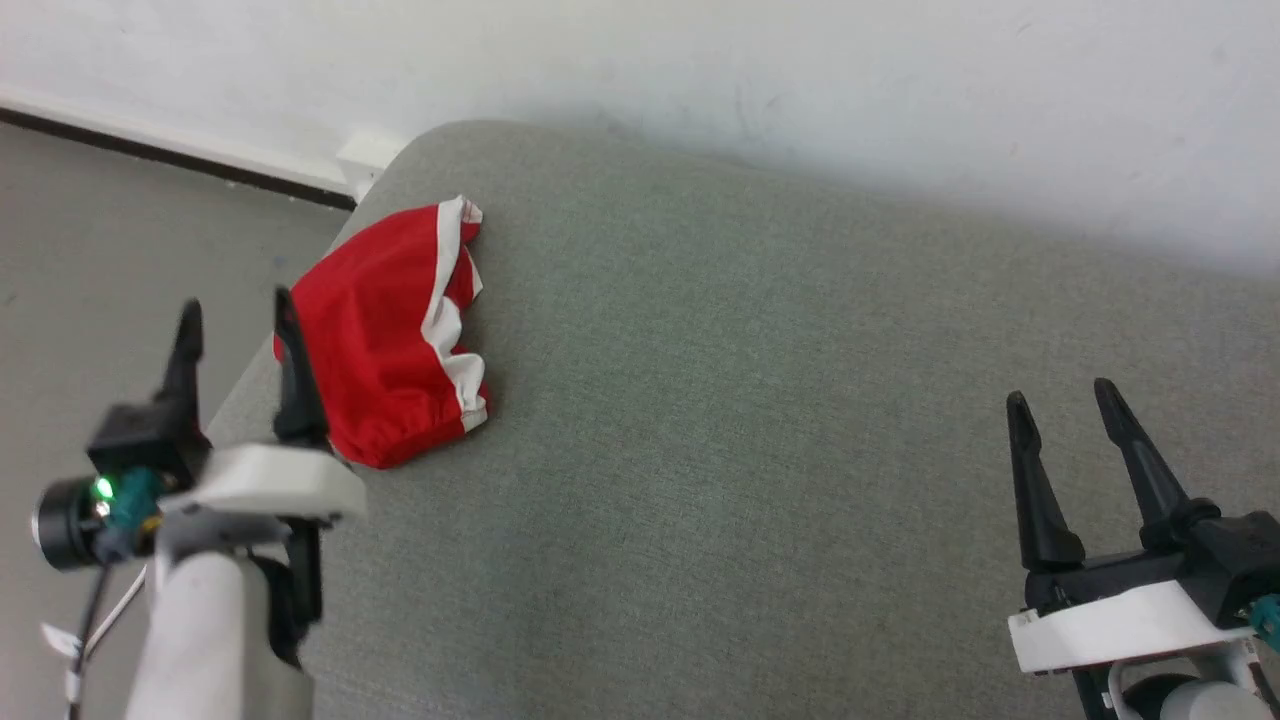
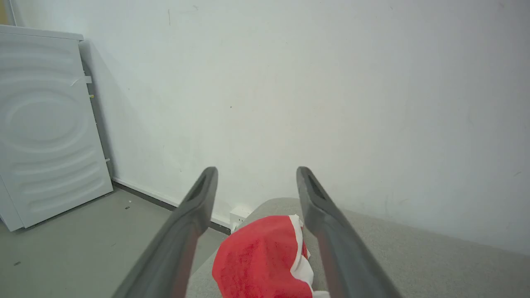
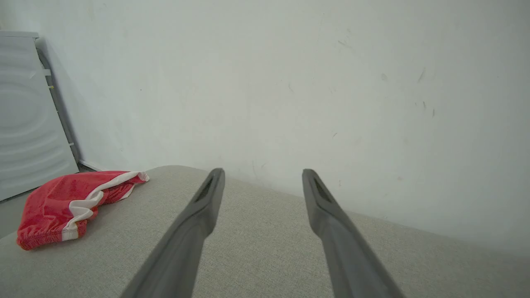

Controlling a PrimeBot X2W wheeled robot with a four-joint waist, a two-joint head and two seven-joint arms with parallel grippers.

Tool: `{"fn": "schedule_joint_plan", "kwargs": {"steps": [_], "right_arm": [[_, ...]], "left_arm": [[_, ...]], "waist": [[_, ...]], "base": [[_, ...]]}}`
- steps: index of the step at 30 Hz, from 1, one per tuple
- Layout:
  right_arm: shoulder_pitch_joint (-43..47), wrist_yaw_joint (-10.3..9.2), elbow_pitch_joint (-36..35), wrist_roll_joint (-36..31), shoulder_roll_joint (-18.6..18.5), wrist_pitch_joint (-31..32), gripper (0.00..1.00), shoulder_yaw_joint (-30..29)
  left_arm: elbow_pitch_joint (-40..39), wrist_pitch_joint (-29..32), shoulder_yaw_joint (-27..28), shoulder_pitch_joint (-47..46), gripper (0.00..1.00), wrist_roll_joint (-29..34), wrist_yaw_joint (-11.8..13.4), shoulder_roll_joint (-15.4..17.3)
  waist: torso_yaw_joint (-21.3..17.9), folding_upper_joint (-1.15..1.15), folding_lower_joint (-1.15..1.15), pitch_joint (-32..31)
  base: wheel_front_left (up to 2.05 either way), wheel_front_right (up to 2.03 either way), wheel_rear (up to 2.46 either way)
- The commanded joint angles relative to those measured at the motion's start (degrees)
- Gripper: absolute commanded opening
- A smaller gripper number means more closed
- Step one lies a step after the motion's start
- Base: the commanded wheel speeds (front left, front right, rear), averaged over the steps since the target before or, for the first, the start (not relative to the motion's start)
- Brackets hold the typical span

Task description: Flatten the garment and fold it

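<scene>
Crumpled bright red soft-cloth shorts [image 1: 385,330], white waistband, lie mid-left, long axis up-down — just beyond my left hand [image 1: 236,300], open, empty; right hand [image 1: 1060,392] open, empty, well apart.

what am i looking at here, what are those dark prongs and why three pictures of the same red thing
This is a wheeled robot with two arms. The head view comes from a camera on its head, looking down: the left tool is at the lower left and the right tool at the lower right. Each is a pair of long dark fingers for gripping. The two wrist views come from cameras on the wrists, looking along those fingers. Both tools are open and hold nothing. On the grey padded surface lies the garment, crumpled red shorts with white trim, near the surface's left edge and close to the left tool. Behind is a white wall, with what looks like a white appliance beside it.
</scene>
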Motion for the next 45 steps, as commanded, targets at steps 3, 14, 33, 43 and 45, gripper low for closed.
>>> {"fn": "schedule_joint_plan", "kwargs": {"steps": [3, 14, 33, 43, 45], "right_arm": [[-0.17, -0.04, -0.87, -0.98, 0.14, -0.76, 1.00, 0.16], [-3.81, -0.04, -3.10, -2.76, -0.62, -2.08, 1.00, -0.33], [-9.82, -0.05, -6.12, -2.80, -2.64, -4.35, 1.00, 0.24], [-10.63, -0.05, -6.24, -2.93, -2.70, -5.23, 1.00, 0.50], [-10.32, -0.05, -6.05, -2.97, -2.57, -5.23, 1.00, 0.55]], "left_arm": [[3.98, -0.66, 1.63, -6.04, 1.00, -2.17, -2.49, 1.67], [23.08, 15.27, -3.67, -25.60, 1.00, -6.74, -11.49, 8.88], [32.58, 50.98, -32.29, -36.51, 1.00, -28.18, -13.40, 22.44], [35.26, 52.84, -43.76, -37.97, 0.00, -35.78, -13.87, 24.53], [34.67, 51.89, -44.86, -38.76, 0.00, -37.06, -13.87, 25.52]], "waist": [[0.40, 0.00, 0.00, 2.23], [-0.86, 0.00, 0.00, 10.47], [-4.84, 0.00, 0.00, 22.16], [-4.32, 0.00, 0.00, 22.36], [-4.02, 0.00, 0.00, 21.10]], "base": [[0.00, 0.00, 0.00], [0.00, 0.00, 0.00], [0.00, 0.00, 0.00], [0.00, 0.00, 0.00], [0.00, 0.00, 0.00]]}}
